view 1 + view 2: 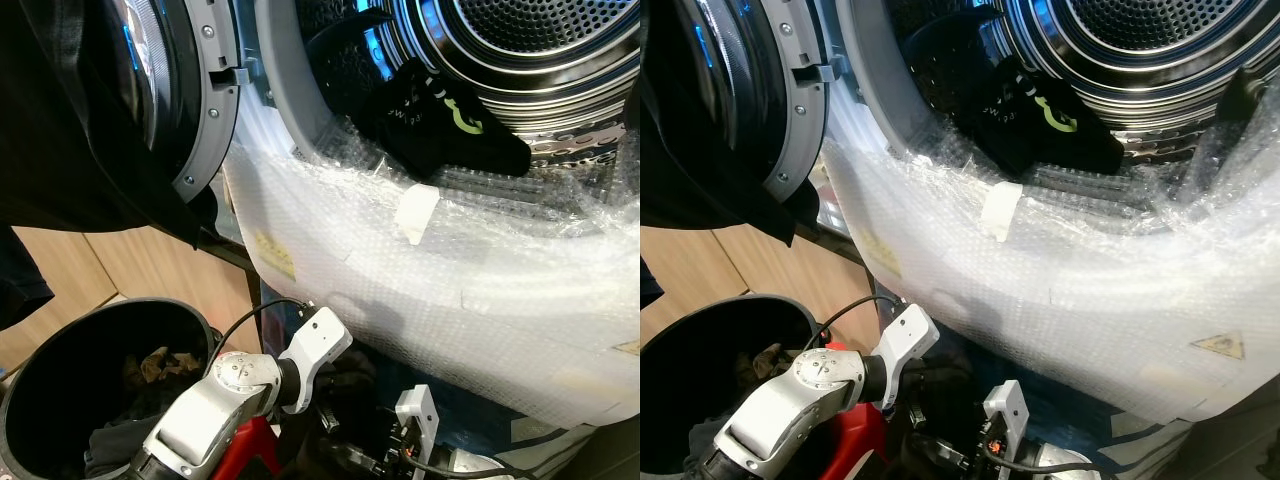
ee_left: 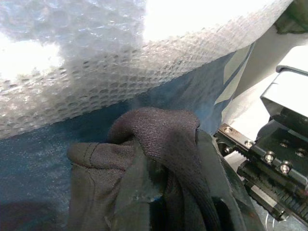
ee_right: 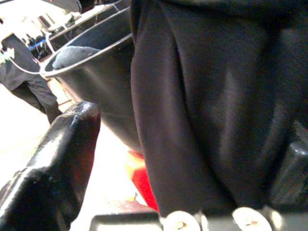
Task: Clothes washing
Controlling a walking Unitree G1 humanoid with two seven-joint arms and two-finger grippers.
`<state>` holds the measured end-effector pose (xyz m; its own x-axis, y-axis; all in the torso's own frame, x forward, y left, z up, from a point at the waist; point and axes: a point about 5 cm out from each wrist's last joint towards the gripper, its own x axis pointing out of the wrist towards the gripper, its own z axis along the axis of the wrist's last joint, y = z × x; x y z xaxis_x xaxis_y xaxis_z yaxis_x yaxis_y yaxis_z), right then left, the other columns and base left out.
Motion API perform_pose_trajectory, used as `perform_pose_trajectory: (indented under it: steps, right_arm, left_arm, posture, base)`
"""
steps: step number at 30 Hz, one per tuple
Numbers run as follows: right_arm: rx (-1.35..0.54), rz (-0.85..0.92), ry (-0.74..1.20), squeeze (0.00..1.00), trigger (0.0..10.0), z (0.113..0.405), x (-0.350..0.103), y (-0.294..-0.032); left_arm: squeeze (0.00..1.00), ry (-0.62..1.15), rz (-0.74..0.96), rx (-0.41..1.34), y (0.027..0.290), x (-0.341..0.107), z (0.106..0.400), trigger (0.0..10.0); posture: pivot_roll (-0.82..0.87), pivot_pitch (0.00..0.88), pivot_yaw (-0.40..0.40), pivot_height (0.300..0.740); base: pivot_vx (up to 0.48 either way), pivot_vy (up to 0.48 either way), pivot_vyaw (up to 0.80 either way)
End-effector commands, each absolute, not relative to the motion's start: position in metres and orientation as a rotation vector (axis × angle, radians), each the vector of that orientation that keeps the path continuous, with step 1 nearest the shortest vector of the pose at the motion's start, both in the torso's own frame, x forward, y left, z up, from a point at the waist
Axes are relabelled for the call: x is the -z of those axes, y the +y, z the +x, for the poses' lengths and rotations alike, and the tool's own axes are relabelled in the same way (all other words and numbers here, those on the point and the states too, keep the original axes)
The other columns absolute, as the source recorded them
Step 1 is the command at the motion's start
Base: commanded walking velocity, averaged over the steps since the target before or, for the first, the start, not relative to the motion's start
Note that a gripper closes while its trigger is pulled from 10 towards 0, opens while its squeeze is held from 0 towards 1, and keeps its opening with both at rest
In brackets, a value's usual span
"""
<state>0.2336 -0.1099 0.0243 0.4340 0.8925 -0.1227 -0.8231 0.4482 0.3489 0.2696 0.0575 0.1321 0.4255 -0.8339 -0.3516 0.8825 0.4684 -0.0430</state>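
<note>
Cloth [image 2: 159, 144], dark and limp, sits bunched in the left hand [image 2: 159, 202] below the washer drum [image 1: 520, 60]. Soft, light; it should hold best by a thick fold. Right hand [image 3: 159, 192] is open around dark fabric

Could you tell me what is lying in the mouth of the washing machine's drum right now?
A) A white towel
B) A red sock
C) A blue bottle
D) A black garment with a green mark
D: a black garment with a green mark lies on the lip of the open drum, above the bubble wrap.
</note>
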Motion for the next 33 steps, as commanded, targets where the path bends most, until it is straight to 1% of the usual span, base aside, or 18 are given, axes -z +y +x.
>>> perform_pose_trajectory:
  steps: [1,3,5,6,8,10,15,21,24,33]
  right_arm:
    - [-1.086,0.21,0.298,0.0,10.0,0.238,-0.027,-0.103]
    - [-1.032,0.192,0.305,0.0,10.0,0.244,-0.025,-0.102]
    - [-0.897,0.137,0.324,0.0,10.0,0.256,-0.021,-0.103]
    - [-0.897,0.137,0.324,0.0,10.0,0.256,-0.021,-0.103]
    - [-0.822,0.14,0.317,0.0,10.0,0.263,-0.02,-0.105]
    - [-0.826,0.17,0.306,0.0,10.0,0.263,-0.021,-0.103]
    - [-0.832,0.155,0.315,0.0,10.0,0.26,-0.018,-0.103]
    - [-0.763,0.115,0.389,0.0,10.0,0.253,0.001,-0.114]
    - [-0.731,0.13,0.426,0.0,10.0,0.249,0.009,-0.118]
    - [-0.673,0.163,0.427,0.0,10.0,0.25,0.013,-0.121]
  left_arm:
    - [0.0,0.326,0.165,1.06,0.058,-0.138,0.274,0.0]
    - [0.0,0.324,0.158,1.054,0.057,-0.139,0.275,0.0]
    - [0.0,0.319,0.142,1.051,0.055,-0.142,0.275,0.0]
    - [0.0,0.319,0.142,1.051,0.055,-0.142,0.275,0.0]
    - [0.0,0.314,0.131,1.051,0.054,-0.143,0.276,0.0]
    - [0.0,0.311,0.128,1.054,0.053,-0.144,0.276,0.0]
    - [0.0,0.29,0.105,1.058,0.049,-0.151,0.276,0.0]
    - [0.0,0.245,0.087,1.063,0.045,-0.165,0.277,0.0]
    - [0.0,0.222,0.067,1.056,0.044,-0.172,0.279,0.0]
    - [0.0,0.231,0.044,1.053,0.042,-0.172,0.279,0.0]
  posture:
    - [0.13,0.003,0.046,0.74]
    - [0.13,0.005,0.046,0.74]
    - [0.13,0.011,0.046,0.74]
    - [0.13,0.011,0.046,0.74]
    - [0.14,0.016,0.046,0.74]
    - [0.14,0.02,0.047,0.74]
    - [0.14,0.023,0.045,0.74]
    - [0.14,0.024,0.043,0.74]
    - [0.14,0.026,0.043,0.74]
    - [0.14,0.024,0.046,0.74]
  base:
    - [0.0,0.0,0.0]
    - [0.0,0.0,0.0]
    - [0.0,0.0,0.0]
    - [0.0,0.0,0.0]
    - [0.0,0.0,0.0]
    - [0.0,0.0,0.0]
    - [0.0,0.0,0.0]
    - [0.0,0.0,0.0]
    - [0.0,0.0,0.0]
    - [0.0,0.0,0.0]
